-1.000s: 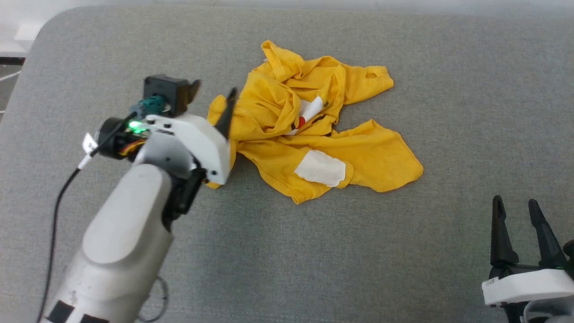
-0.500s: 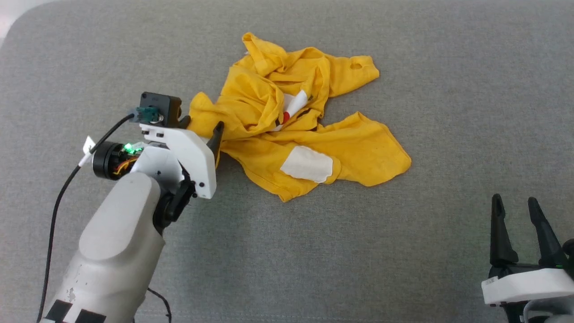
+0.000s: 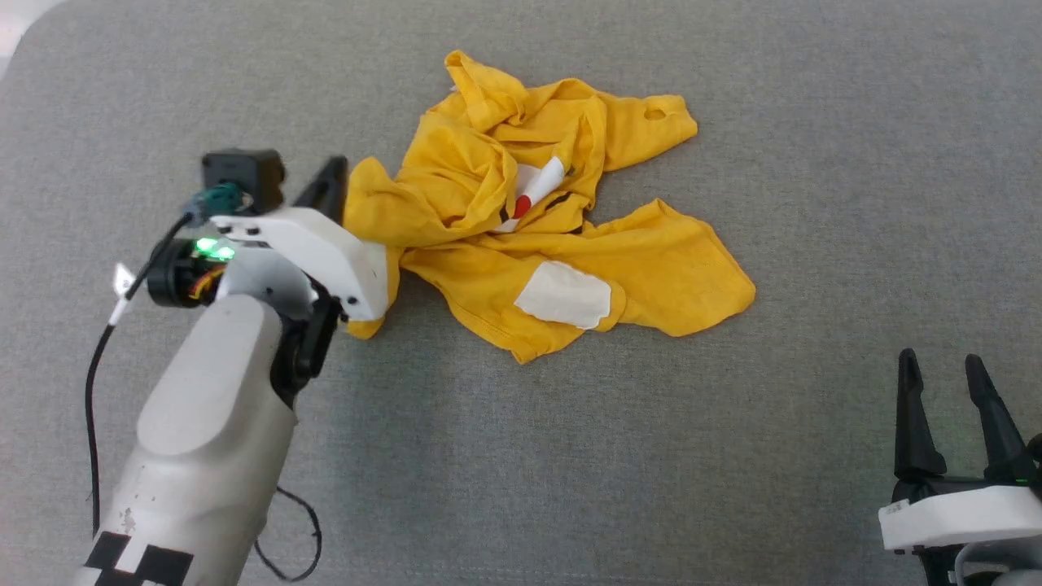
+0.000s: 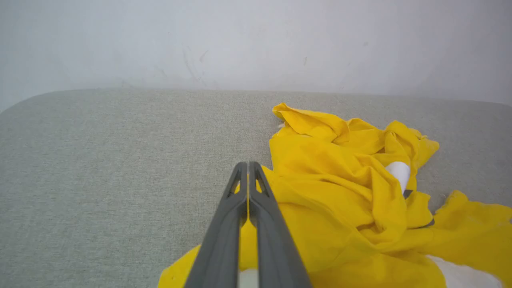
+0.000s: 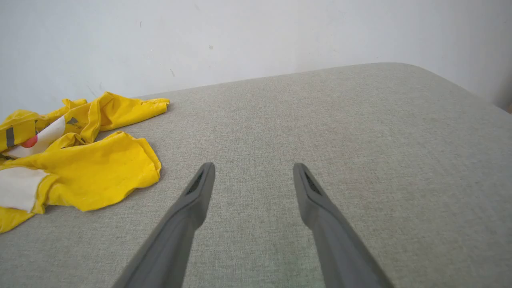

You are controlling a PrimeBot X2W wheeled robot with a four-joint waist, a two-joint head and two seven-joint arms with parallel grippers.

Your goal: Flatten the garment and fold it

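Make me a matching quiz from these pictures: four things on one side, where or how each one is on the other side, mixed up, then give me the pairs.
Column one:
1. left claw
2. right claw
3. garment
4. white patch

Column two:
A. open, above bare grey cushion
B. crumpled in a heap, not yet flattened
C. shut on nothing, by the garment's edge
D. lying face up on the garment's near part

Pairs: 1-C; 2-A; 3-B; 4-D
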